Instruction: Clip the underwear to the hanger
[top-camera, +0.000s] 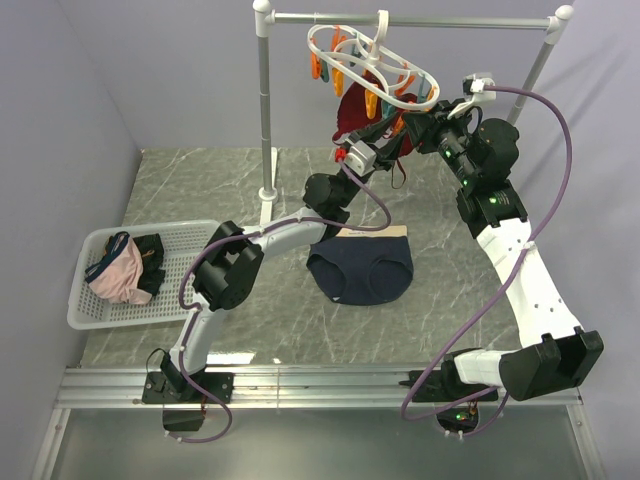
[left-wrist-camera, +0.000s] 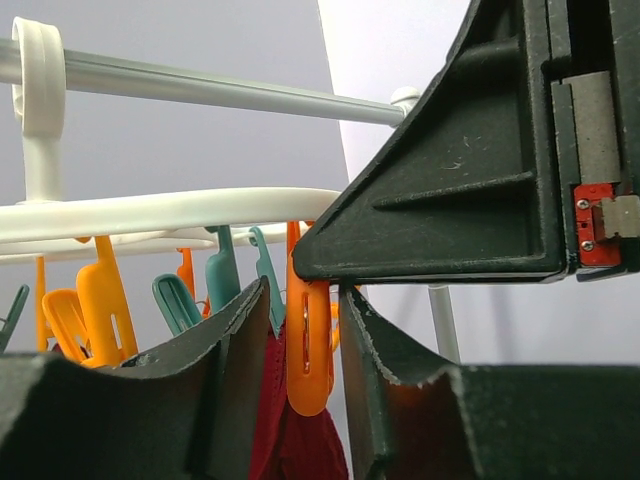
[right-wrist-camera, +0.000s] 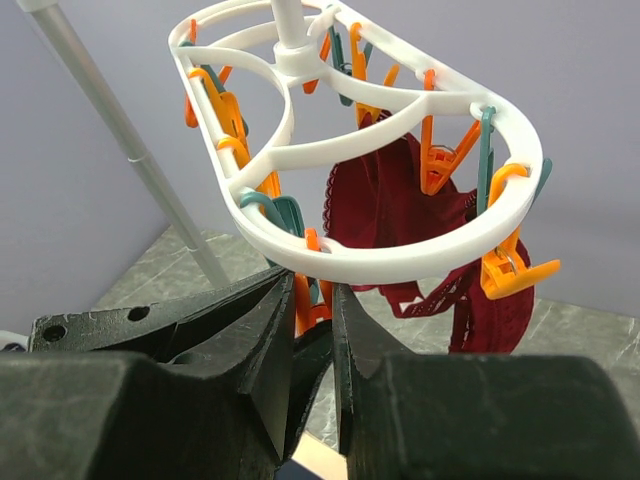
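Maroon garment (top-camera: 350, 115) on hanger (right-wrist-camera: 400, 265) crowds access. Underwear (top-camera: 362, 272) lies flat, long axis 9-3, waistband 12. Left fingers (left-wrist-camera: 230, 380) straddle orange clip (left-wrist-camera: 308, 360), grip unclear; right fingers (right-wrist-camera: 250, 340) pinch rim clip (right-wrist-camera: 312, 305).

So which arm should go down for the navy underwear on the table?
Probably left. The left gripper stands open by the hanger, and the underwear lies right beside that arm's forearm. The right gripper is pinching an orange clip.

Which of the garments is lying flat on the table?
The navy-blue underwear; the maroon garment hangs from the hanger, and the pink one sits in the basket.
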